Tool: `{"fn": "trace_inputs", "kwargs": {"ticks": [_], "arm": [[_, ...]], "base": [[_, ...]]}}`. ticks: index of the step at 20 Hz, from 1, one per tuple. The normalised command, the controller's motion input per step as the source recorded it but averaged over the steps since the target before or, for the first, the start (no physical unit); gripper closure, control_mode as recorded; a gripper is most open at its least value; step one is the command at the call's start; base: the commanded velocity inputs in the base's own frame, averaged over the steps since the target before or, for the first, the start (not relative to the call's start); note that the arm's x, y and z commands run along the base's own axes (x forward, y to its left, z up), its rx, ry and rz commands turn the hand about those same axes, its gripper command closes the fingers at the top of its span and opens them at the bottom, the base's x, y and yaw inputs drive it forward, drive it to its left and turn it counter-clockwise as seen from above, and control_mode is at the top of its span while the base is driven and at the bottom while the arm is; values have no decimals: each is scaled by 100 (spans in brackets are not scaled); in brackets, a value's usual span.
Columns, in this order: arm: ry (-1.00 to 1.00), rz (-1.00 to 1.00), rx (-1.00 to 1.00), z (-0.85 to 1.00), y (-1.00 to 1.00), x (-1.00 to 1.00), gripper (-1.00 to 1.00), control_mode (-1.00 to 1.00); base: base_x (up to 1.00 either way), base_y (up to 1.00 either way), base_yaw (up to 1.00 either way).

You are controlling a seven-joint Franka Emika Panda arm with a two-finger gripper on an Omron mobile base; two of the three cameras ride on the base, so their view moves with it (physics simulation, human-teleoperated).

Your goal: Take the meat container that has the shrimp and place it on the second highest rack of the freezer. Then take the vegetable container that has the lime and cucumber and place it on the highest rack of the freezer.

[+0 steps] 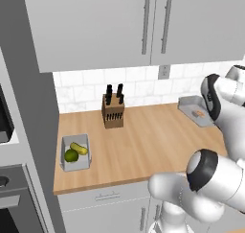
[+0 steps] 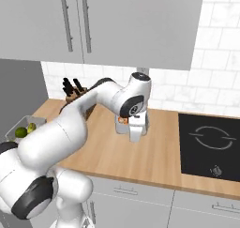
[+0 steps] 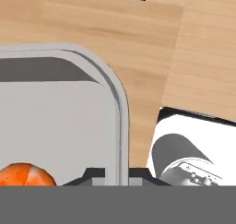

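The grey meat container sits at the back right of the wooden counter with an orange shrimp inside. My gripper is down on it: in the hand view the container has its right wall between my two fingertips, which press on either side of the rim, and the shrimp lies at the lower left. In the right base view my hand covers most of that container. The vegetable container with a lime and a cucumber rests at the counter's left end, far from the gripper.
A knife block stands against the tiled wall between the two containers. A black cooktop lies to the right of my hand. Upper cabinets hang over the counter. A tall grey panel borders the left end.
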Motion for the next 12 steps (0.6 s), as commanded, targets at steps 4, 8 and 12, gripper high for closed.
{"fn": "trace_inputs", "kwargs": {"ticks": [4,8,12], "arm": [[-5,20,0,68,100,-37,100,-100],[-13,18,0,55,94,-54,100,-100],[-19,17,0,29,76,-62,100,-100]], "base": [[0,0,0],[0,0,0],[0,0,0]]}}
